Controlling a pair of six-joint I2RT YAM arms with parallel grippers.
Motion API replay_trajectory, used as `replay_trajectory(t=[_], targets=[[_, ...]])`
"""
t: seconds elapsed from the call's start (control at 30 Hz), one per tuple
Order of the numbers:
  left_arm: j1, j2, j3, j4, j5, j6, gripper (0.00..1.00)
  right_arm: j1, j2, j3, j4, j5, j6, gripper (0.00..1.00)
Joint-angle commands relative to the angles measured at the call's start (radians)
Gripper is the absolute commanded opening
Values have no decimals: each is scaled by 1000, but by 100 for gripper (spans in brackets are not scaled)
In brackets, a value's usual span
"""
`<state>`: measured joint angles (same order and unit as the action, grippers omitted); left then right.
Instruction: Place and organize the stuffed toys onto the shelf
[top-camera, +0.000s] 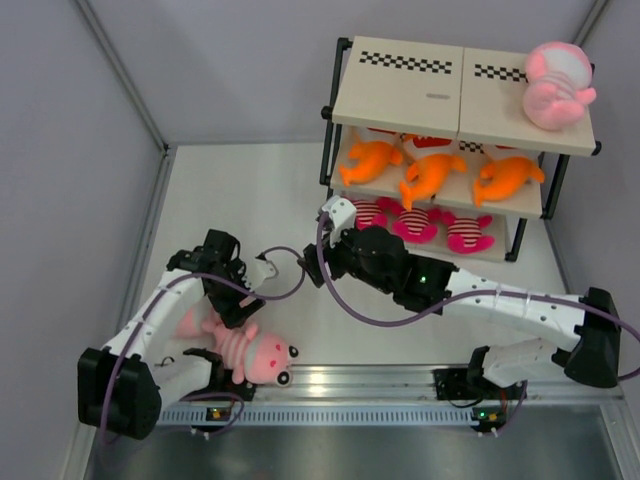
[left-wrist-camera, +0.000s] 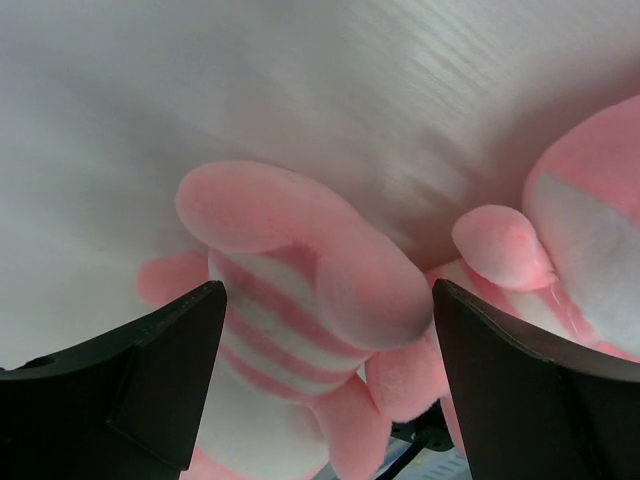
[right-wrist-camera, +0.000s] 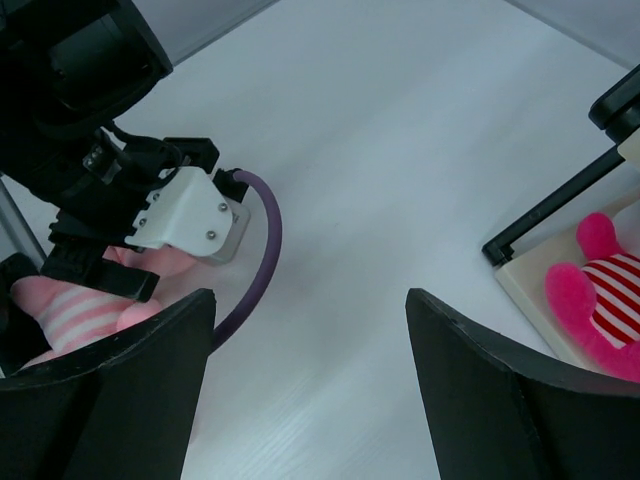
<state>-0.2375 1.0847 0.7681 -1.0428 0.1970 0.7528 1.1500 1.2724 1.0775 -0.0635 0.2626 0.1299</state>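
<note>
The left gripper (left-wrist-camera: 328, 292) stands spread astride the pale pink doll (top-camera: 245, 350) lying on the table (top-camera: 250, 200) well apart from the shelf (top-camera: 440, 95), the right gripper (right-wrist-camera: 310, 300) spread and empty, and a shallow close may pinch only a soft limb, letting the doll slip.

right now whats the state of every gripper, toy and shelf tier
near pink doll: lying down, not gripped
left gripper: open, straddling the near pink doll
right gripper: open, empty
top pink doll: lying on the shelf top board
orange sharks: three visible, middle tier
magenta creatures: three visible, bottom tier
</note>
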Motion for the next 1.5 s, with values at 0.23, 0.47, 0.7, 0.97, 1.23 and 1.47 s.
replay_trajectory(t=[0.23,0.47,0.7,0.97,1.23,1.47], targets=[[-3,-8,-24,178,-15,-93,0,16,-80,-53,51,-42,-21,77],[-3,-195,232,93,247,-147,0,16,-166,-80,53,-123,-113,77],[-5,-230,405,-40,557,-107,0,16,-137,33,-22,-325,-289,77],[-25,-336,450,-106,748,-61,0,45,-35,194,-137,-522,-475,77],[-26,-332,484,-105,772,-87,0,47,44,248,-229,-620,-481,80],[-26,-333,482,-105,756,-92,0,47,108,280,-176,-674,-441,79]])
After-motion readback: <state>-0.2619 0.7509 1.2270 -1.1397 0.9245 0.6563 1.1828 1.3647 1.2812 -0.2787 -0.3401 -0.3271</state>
